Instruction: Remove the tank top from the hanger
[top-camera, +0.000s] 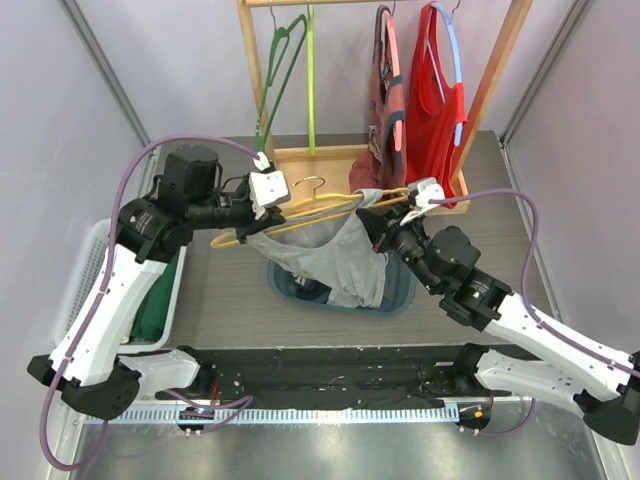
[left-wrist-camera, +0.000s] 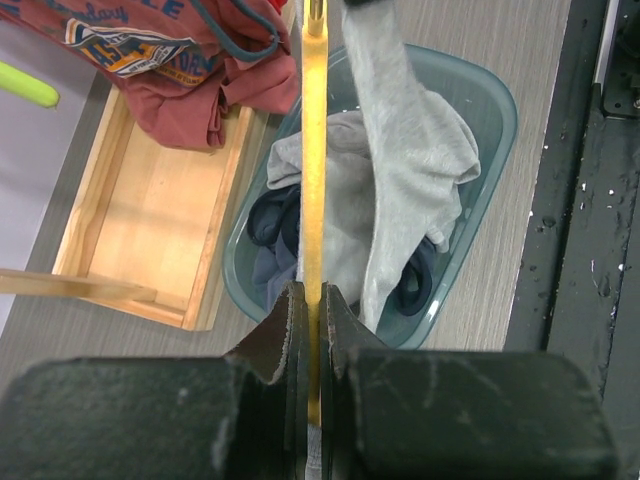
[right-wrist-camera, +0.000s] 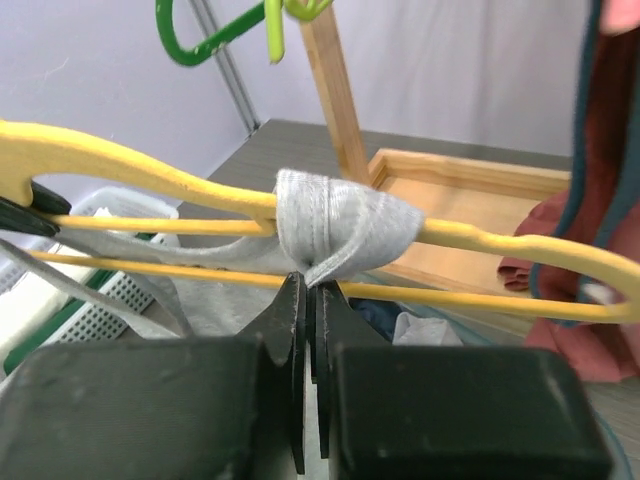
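Right wrist view is showing my right hand (right-wrist-camera: 308, 285) pressed together on the pale grey cotton tank top (right-wrist-camera: 340, 235), pinching its strap just below where it is looping over the upper arm of the yellow wooden hanger (right-wrist-camera: 120, 160). My left hand (left-wrist-camera: 312, 295) is clamping the hanger itself, closed flat on its thin edge. From above, the hanger is lying crosswise between my two hands, over the teal plastic basket (top-camera: 405, 298) on the grey bench (top-camera: 220, 290), and the rest of the tank top is hanging down into that basket. My right hand is the nearer one to the strap. The hanger's free tip is lying just beyond it, away from my left hand, so I am judging that the strap needs sliding outward along that long axis. The other strap may be off already; the cloth is hiding it.
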